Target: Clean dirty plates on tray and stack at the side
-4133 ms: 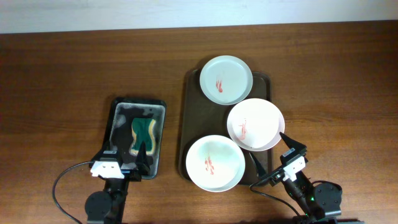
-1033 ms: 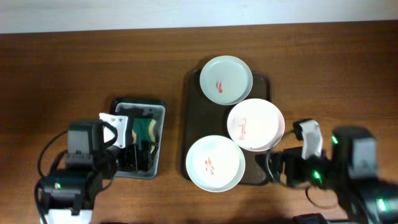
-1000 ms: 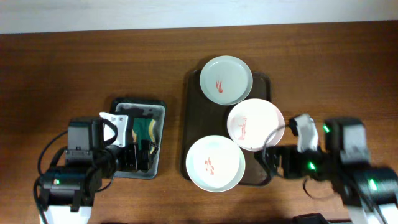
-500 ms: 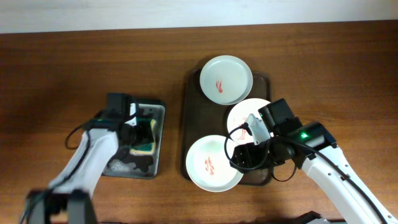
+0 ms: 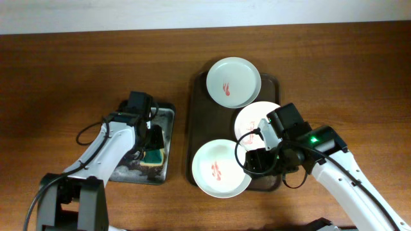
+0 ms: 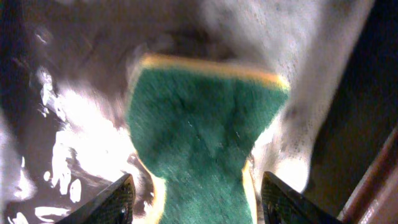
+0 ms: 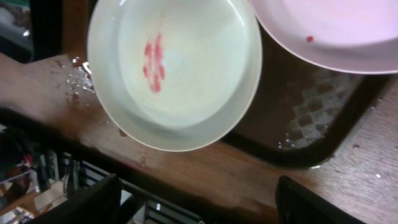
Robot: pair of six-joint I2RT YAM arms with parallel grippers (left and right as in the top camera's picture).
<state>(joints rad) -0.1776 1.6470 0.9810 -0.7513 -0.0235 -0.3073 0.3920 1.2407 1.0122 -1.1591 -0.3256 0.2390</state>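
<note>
While the right pincer (image 7: 202, 199) hung open with nothing between its fingertips, the nearest plate (image 7: 174, 68) lay just ahead of it. The plate sat at the near end of the brown tray (image 7: 298, 118), and its edge reached past the tray's rim over the wooden surface (image 7: 186, 165). The left pincer (image 6: 196, 202) was open too, with one fingertip on either side of the near end of a green sponge (image 6: 199, 124). Whether the fingertips touched the sponge could not be told.

The overhead view showed all three plates on the brown tray, each with a red smear. The far plate (image 5: 233, 81) sat at the far end and the middle plate (image 5: 252, 122) between the other two. It also placed the sponge in a small black tray (image 5: 125, 168) beside the brown one. The right wrist view alone showed droplets on the wood beside the nearest plate and a wet patch on the tray floor.

From above, the right arm covered much of the middle plate. The right wrist view cut that plate off at the frame's corner. The left wrist view was blurred, so the black tray showed only as wet glare.
</note>
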